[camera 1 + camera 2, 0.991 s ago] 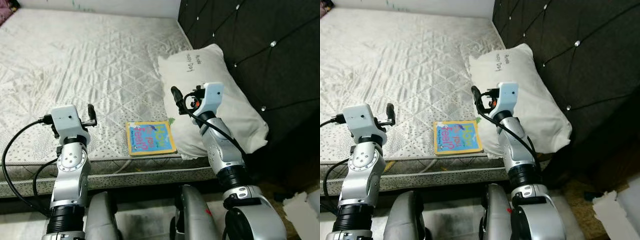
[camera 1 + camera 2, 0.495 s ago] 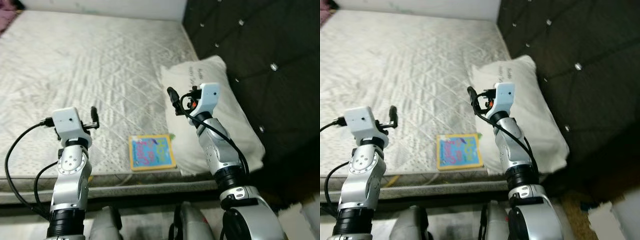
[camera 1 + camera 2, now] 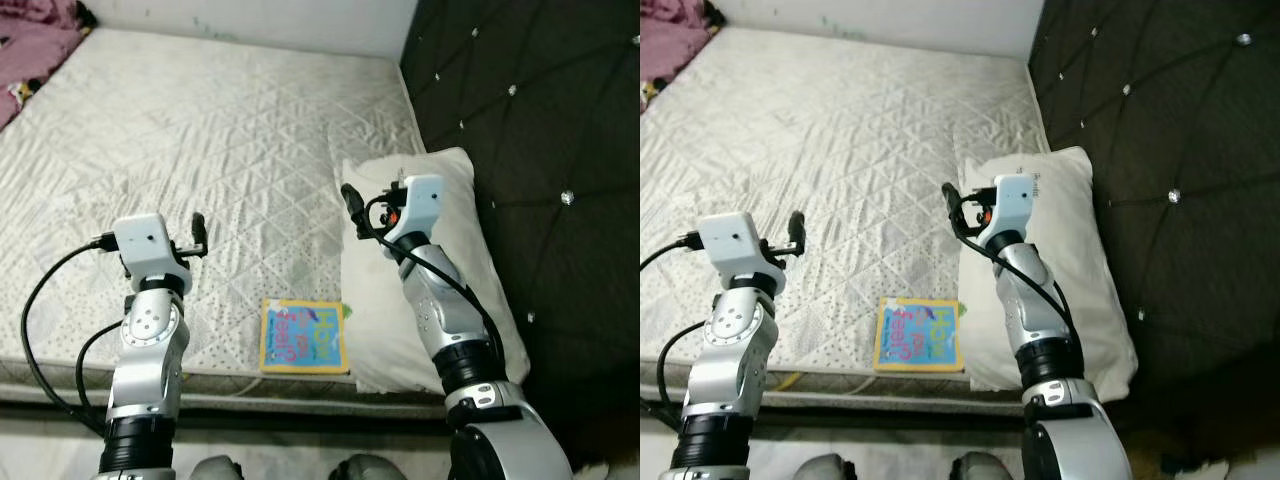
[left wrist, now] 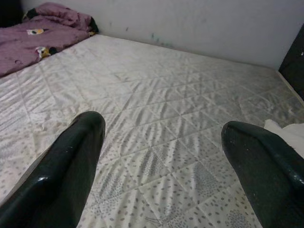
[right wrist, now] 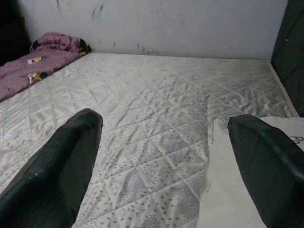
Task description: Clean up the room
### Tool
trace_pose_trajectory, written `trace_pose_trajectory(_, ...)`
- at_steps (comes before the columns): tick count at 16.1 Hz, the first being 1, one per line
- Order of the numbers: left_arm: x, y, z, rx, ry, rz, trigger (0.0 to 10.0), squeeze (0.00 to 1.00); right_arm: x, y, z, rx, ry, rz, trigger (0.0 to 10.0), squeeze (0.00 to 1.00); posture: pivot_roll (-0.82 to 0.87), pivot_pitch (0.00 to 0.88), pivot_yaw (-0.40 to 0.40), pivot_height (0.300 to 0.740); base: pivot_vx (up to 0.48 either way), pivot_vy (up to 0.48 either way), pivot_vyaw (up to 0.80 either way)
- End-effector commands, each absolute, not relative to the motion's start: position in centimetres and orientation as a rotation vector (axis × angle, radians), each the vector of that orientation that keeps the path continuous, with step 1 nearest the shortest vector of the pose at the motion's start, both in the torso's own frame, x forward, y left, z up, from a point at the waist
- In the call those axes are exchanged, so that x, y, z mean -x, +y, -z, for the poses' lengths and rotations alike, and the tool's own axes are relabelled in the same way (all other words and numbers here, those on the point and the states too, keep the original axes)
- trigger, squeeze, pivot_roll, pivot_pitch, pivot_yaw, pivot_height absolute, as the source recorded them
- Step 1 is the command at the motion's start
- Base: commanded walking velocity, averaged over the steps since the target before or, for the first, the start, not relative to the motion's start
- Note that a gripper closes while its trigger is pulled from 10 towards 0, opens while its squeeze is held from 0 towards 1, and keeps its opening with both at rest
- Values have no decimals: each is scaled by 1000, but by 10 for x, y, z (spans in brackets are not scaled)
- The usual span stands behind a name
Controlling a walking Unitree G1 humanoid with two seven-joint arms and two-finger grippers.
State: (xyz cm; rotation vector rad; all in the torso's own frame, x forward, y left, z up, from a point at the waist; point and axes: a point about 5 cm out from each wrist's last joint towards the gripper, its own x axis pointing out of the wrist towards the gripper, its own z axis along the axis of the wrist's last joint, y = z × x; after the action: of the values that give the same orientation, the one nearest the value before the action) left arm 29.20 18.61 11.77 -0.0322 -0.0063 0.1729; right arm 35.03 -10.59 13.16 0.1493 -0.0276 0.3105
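Note:
A colourful children's book (image 3: 303, 336) lies flat near the front edge of the grey quilted mattress (image 3: 200, 150). A white pillow (image 3: 440, 290) lies just right of it, against the dark headboard. My left gripper (image 3: 197, 235) hovers over the mattress, left of the book, open with nothing between its fingers (image 4: 61, 175). My right gripper (image 3: 352, 205) is raised above the pillow's left edge, open and empty, its fingers (image 5: 266, 166) spread wide.
A black tufted headboard (image 3: 530, 130) walls off the right side. A purple blanket (image 3: 35, 25) is bunched at the far left corner of the mattress, by the white wall (image 3: 250, 15). A cable (image 3: 40, 330) loops off my left arm.
The camera has lifted and shifted, so more of the mattress and the purple blanket show now. Both arms hold much the same raised pose; book and pillow have not moved.

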Motion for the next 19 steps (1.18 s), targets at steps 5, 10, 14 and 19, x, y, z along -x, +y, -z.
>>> trace_pose_trajectory(5,-291,178,-115,66,7,-143,10000,0,-350,-111,-127,-171,12,-282,10000,0,-31,0,-94,740,0,0,0)
trace_pose_trajectory(10,-294,179,-117,85,-3,-136,10000,0,-351,-109,-126,-176,27,-288,10000,0,-32,0,-94,740,0,166,-269)
trace_pose_trajectory(14,-295,178,-117,96,-5,-141,10000,0,-352,-108,-127,-166,23,-302,10000,0,-31,0,-101,740,0,480,-350)
trace_pose_trajectory(19,-297,180,-118,104,-13,-166,10000,0,-353,-106,-128,-153,22,-312,10000,0,-33,0,-105,740,0,480,0)
